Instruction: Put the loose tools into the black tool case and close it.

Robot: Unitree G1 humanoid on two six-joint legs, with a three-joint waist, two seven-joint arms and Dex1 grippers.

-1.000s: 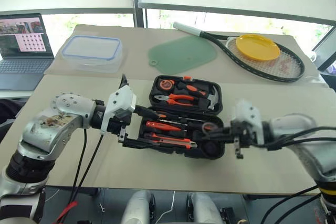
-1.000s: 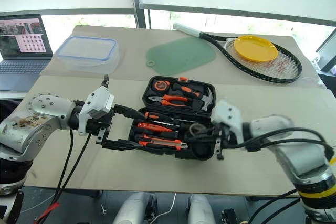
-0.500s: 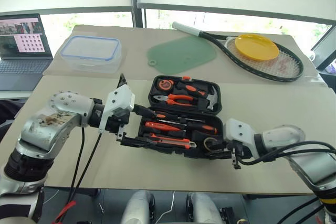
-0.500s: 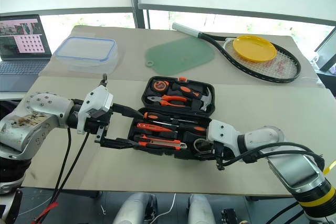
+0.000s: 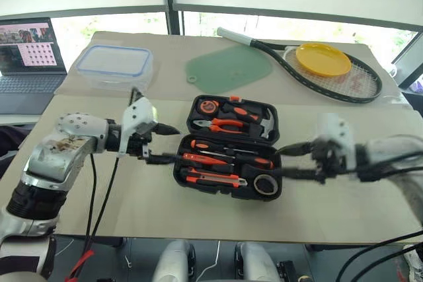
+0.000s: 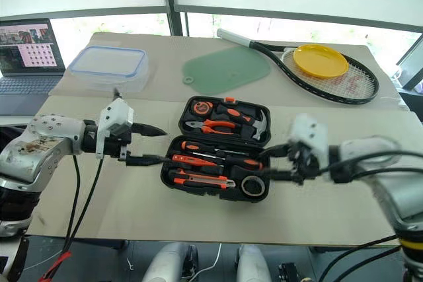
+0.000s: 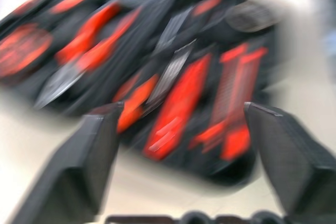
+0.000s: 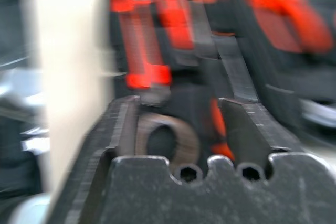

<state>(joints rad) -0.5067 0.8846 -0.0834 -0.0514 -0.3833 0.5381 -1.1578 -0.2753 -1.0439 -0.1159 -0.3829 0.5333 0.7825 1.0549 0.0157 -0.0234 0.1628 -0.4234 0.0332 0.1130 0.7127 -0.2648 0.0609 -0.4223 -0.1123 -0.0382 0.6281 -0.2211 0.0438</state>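
At frame centre the case (image 6: 218, 148) lies open with knife (image 6: 200, 177), screwdrivers (image 6: 198, 160) and tape (image 6: 251, 185) seated inside, flanked by the empty, open left gripper (image 6: 147, 143) and right gripper (image 6: 274, 162); only closing is judged left.

The open tool case (image 5: 228, 150) lies between both grippers' fingers; the tape roll (image 5: 266, 184) sits in it nearest the right fingers (image 5: 294, 174).

So it's a beige desk (image 5: 132, 203) with the black tool case (image 5: 228, 146) lying open near the middle. Further back there's a clear blue-rimmed food box (image 5: 114, 66) on the left, a green cutting mat (image 5: 230, 68) in the centre, and a tennis racket (image 5: 310, 67) far right with a yellow plate (image 5: 324, 59) sitting on its strings.
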